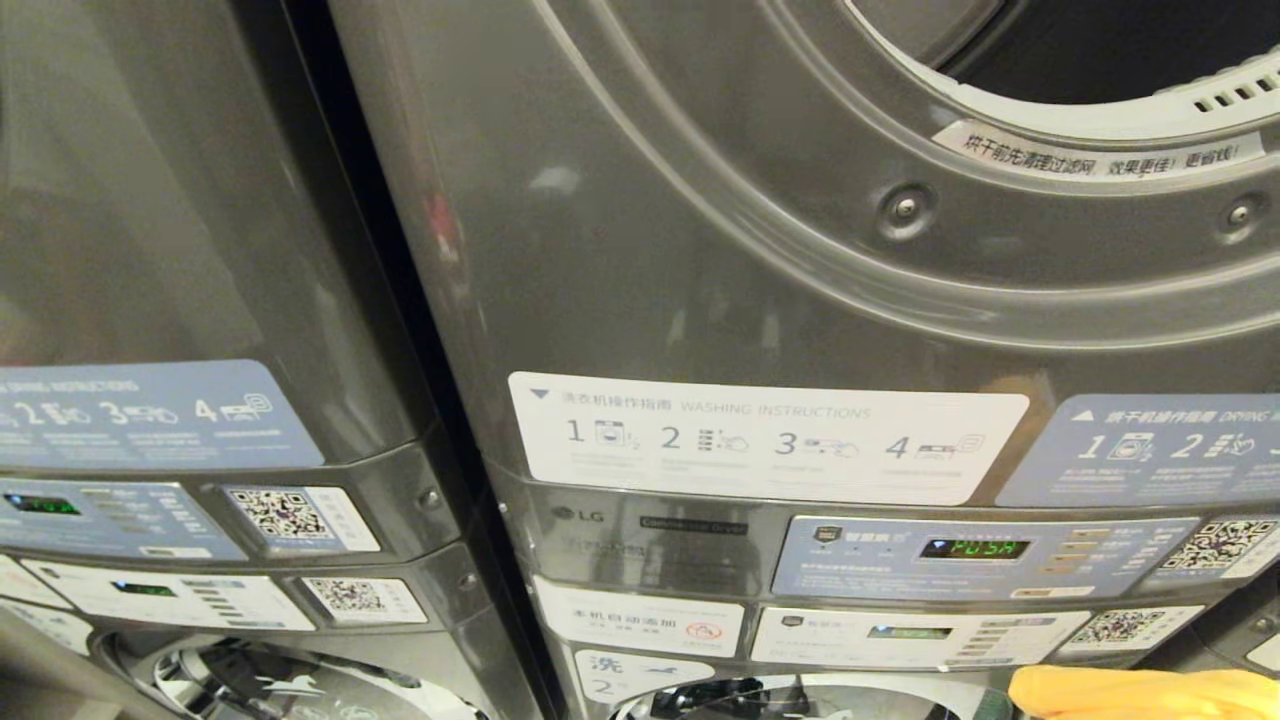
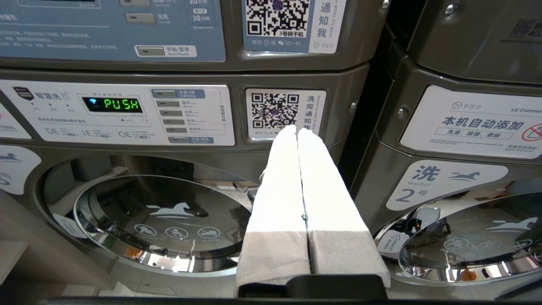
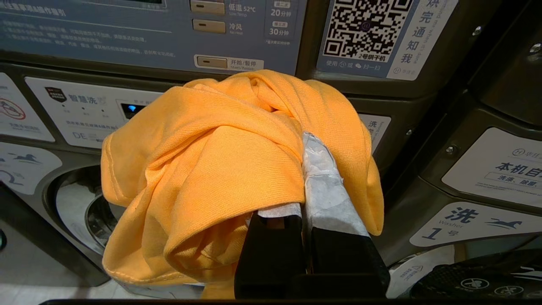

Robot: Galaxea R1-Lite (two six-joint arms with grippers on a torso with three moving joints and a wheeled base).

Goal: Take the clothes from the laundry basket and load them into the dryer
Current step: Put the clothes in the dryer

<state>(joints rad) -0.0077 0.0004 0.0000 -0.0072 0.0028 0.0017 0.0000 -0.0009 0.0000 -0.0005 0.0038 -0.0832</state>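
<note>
Where the head view looks at stacked grey machines, the dryer opening [image 1: 1100, 50] is seen at 1 o'clock, its white rim [image 1: 1090, 125] cut off by the frame edge and the dark drum behind it open. A narrow black gap [image 1: 400, 300] runs between the two stacks. The orange garment [image 3: 211, 169] is held clenched in the right pincer [image 3: 302, 144], bunched over the fingers; in the head view it shows only at 5 o'clock, below the control panel [image 1: 980, 555] and well under the opening. The left pincer [image 2: 297, 130] is closed on nothing, its pale tips pressed together just before a QR label [image 2: 275, 112], above a washer door [image 2: 165, 220]. Glossy panels fill every view; pale floor is glimpsed at the lower corners.
</note>
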